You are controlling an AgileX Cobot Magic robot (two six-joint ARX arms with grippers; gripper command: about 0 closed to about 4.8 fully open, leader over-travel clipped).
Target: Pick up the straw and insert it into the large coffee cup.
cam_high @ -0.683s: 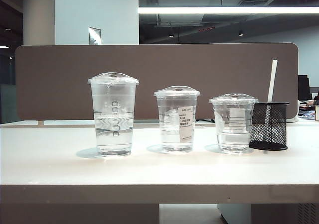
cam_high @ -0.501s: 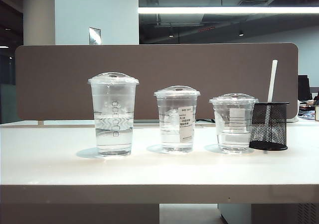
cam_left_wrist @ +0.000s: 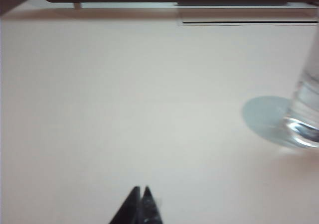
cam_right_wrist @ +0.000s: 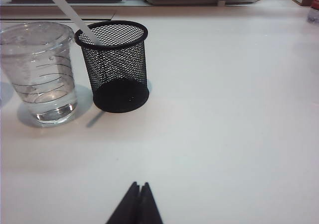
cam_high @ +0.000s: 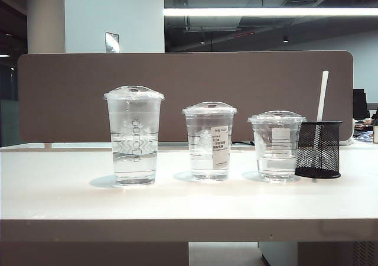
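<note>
The white straw (cam_high: 322,96) stands tilted in a black mesh holder (cam_high: 318,149) at the right of the exterior view; the right wrist view shows the straw (cam_right_wrist: 70,12) leaning in that holder (cam_right_wrist: 117,67). The large coffee cup (cam_high: 134,136), tallest, domed lid, column of small squares, stands at the left, part filled with clear liquid. Its base (cam_left_wrist: 305,119) shows in the left wrist view. My left gripper (cam_left_wrist: 140,189) is shut and empty over bare table, well short of that cup. My right gripper (cam_right_wrist: 139,185) is shut and empty, short of the holder. Neither arm appears in the exterior view.
A medium clear cup with a white label (cam_high: 209,142) stands in the middle and the shortest clear cup (cam_high: 276,146) right beside the holder, also seen as a cup (cam_right_wrist: 41,72) in the right wrist view. A brown partition (cam_high: 183,94) runs behind the white table (cam_high: 189,204).
</note>
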